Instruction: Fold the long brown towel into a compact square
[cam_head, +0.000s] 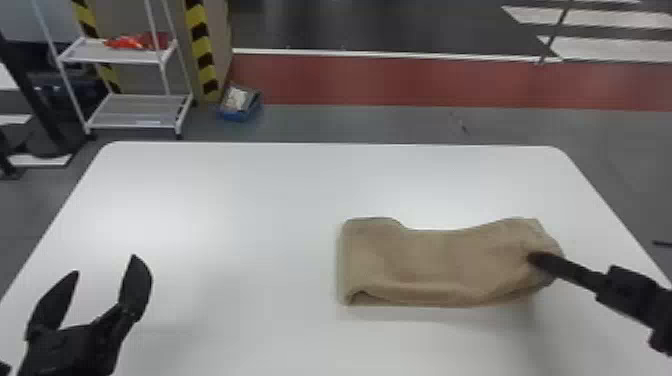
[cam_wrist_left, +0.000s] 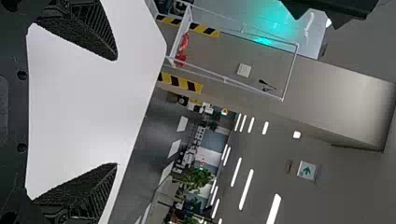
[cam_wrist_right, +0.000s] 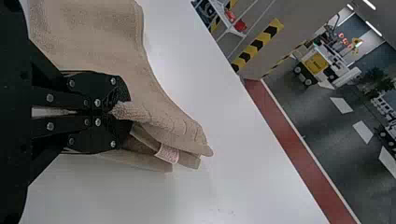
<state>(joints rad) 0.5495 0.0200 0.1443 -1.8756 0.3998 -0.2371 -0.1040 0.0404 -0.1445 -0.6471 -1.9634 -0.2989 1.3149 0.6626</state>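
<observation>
The brown towel (cam_head: 425, 262) lies as a folded strip right of centre on the white table, its left end a rounded fold. At its right end my right gripper (cam_head: 536, 258) is shut on the cloth. In the right wrist view the right gripper (cam_wrist_right: 119, 111) pinches a bunched piece of the towel (cam_wrist_right: 93, 35), with layered edges and a small white tag beside the fingers. Well to the left of the towel, my left gripper (cam_head: 102, 272) is parked open over the table; in the left wrist view the left gripper (cam_wrist_left: 116, 112) holds nothing between its spread fingers.
The white table (cam_head: 225, 210) extends around the towel, with its far edge beyond it. On the floor behind stand a white shelf rack (cam_head: 135, 110) and a blue bin (cam_head: 240, 112).
</observation>
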